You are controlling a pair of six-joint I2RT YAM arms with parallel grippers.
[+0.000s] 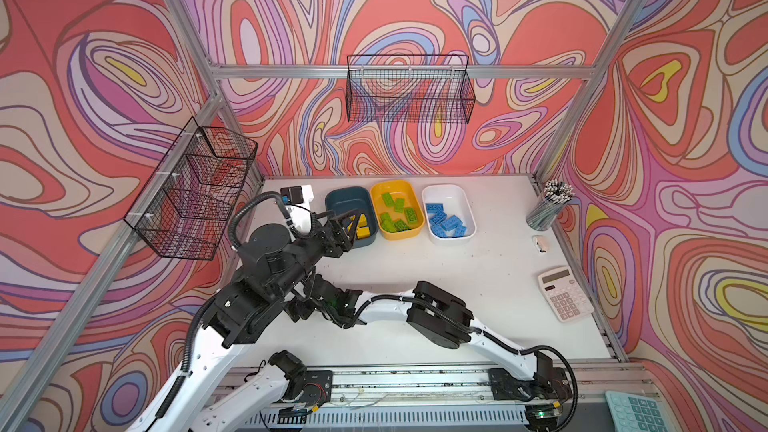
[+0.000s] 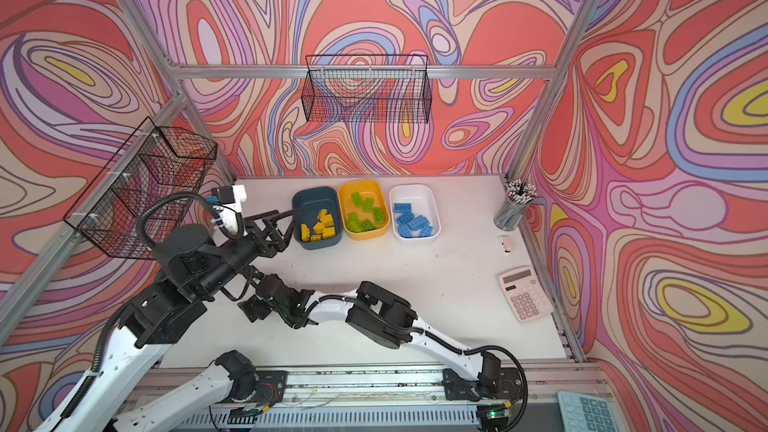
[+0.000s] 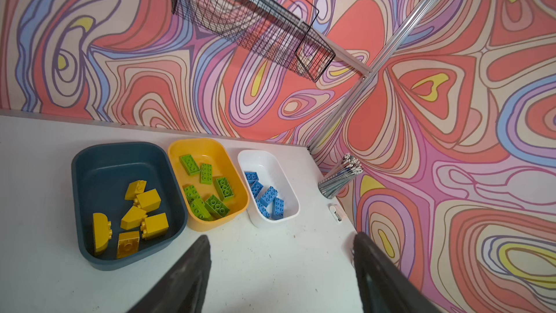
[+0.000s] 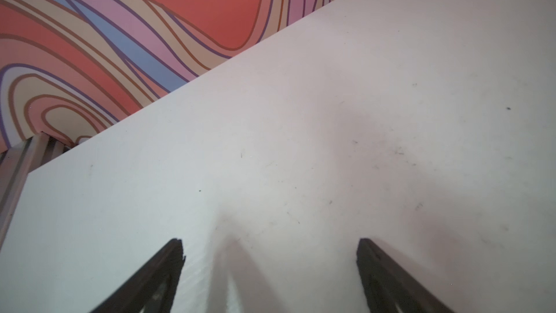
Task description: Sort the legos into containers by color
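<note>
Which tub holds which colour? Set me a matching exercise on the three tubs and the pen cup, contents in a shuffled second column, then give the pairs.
Column one
1. dark teal tub
2. yellow-orange tub
3. white tub
4. mesh pen cup

Column two
a. light blue legos
b. yellow legos
c. white-tipped pens
d. lime green legos

Pairs: 1-b, 2-d, 3-a, 4-c
</note>
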